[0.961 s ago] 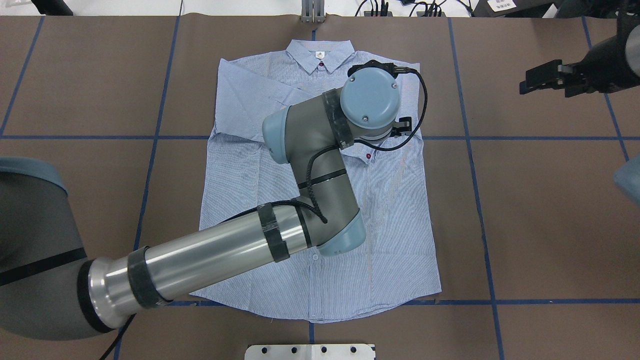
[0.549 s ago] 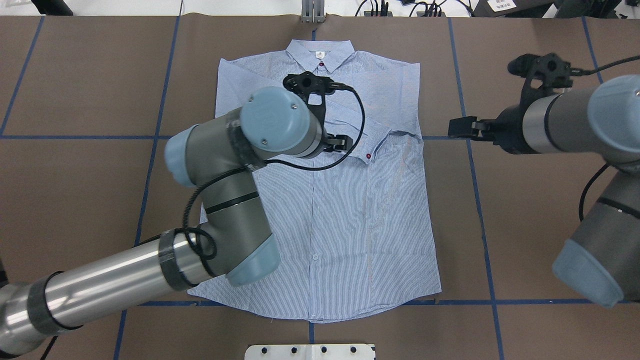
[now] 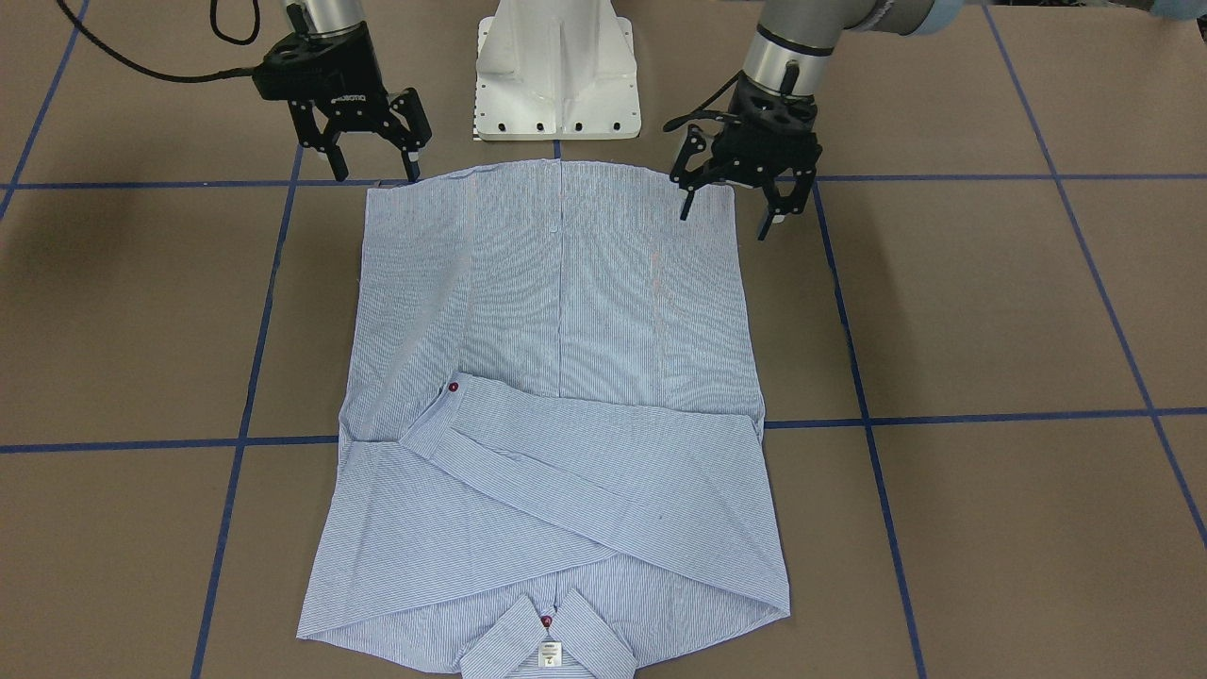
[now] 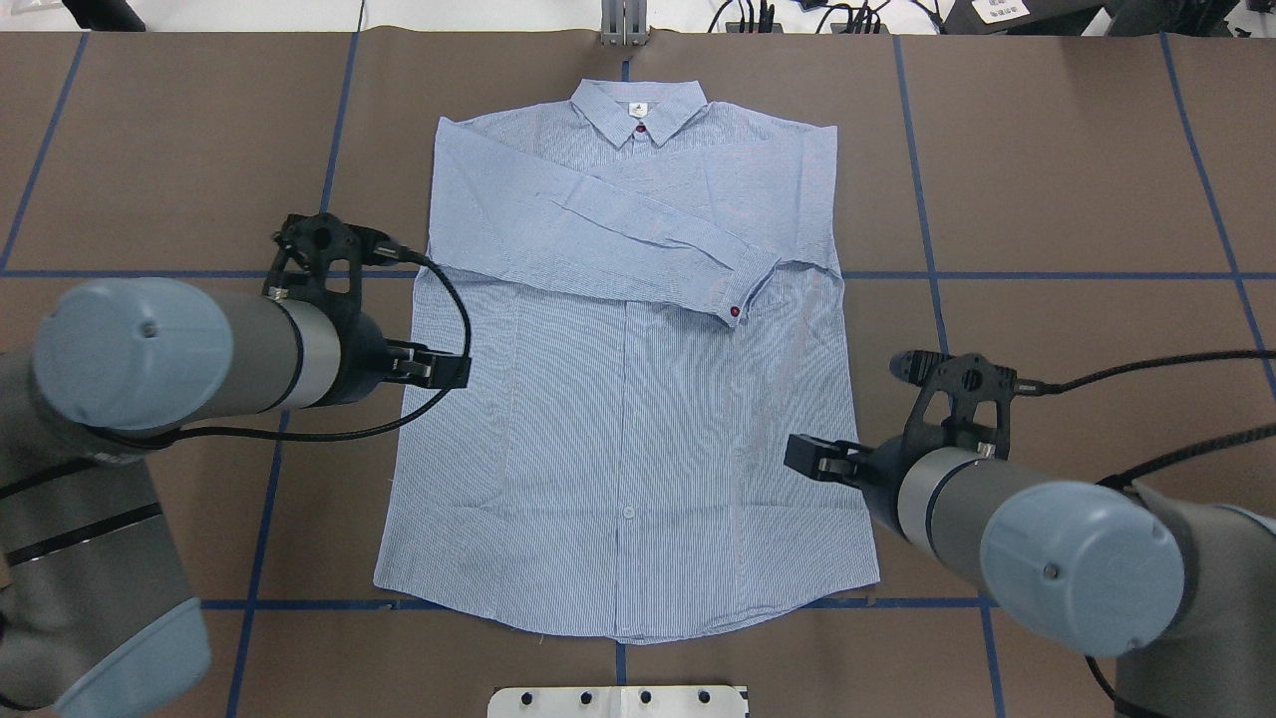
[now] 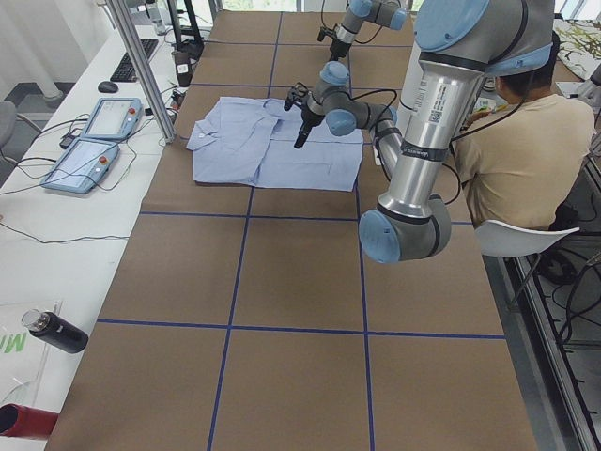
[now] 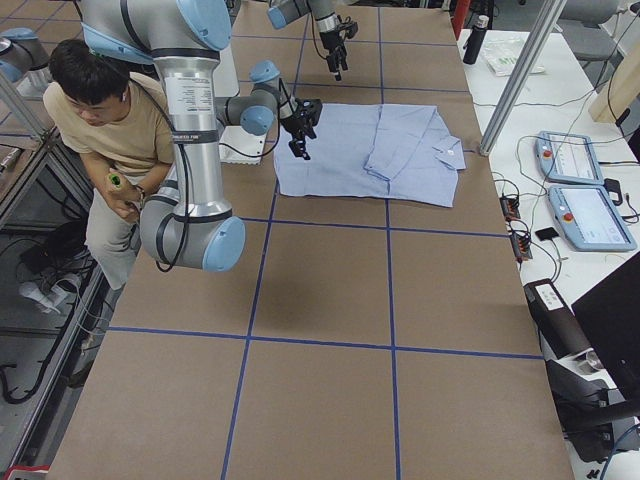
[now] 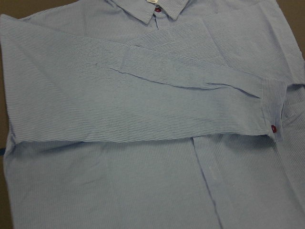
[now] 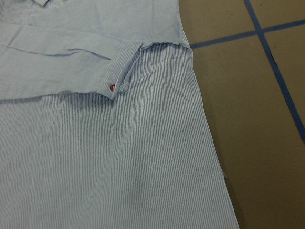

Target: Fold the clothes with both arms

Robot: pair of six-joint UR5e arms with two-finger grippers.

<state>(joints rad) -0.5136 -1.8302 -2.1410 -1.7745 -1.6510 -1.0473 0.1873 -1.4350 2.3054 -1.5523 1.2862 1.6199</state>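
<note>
The shirt (image 4: 628,419) lies flat on the bench (image 4: 1077,199), sleeves folded across the chest. Its long axis runs from the hem, nearest me, to the collar. My left end effector (image 3: 726,219) and right end effector (image 3: 375,174) hang above the shirt's two side edges, both spread wide and empty. The right one's body reads ROBOTIQ. The collar label (image 3: 548,653) is illegible.

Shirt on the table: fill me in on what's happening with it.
The shirt lies flat, front up, on the table, with a sleeve already folded across the chest. Both arms are at it: the left tool and right tool are open, each above one side of the shirt, around mid-length. Neither grips cloth, so the body fold is not yet done.
</note>
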